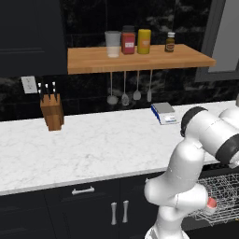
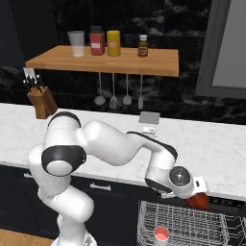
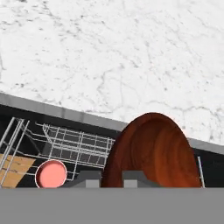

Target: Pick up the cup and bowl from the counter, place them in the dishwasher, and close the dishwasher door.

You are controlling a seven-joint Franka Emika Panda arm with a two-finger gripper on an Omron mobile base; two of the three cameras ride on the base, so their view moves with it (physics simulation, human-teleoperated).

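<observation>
Nearest to us in the hand view, the gripper is clenched on the rim of the bowl, its two tips pinching the near wall with the hollow of the bowl facing the camera. In the right base view the bowl hangs just past the table edge, above the open dishwasher.

Below it lies the rack, and the cup already sits in it, mouth up, off to one side of the bowl. We judge the cup half of the task done and the bowl on its way down.

To do this step well, we should lower the bowl over bare wires well apart from the cup, keep it clear of the table edge, and let go only once its base rests on the rack, so it does not drop or tip. A rim pinch lets a bowl swing, so a slow descent seems wise.

Farther back stand the scale on the table and the shelf above it. The door is not yet closed.
</observation>
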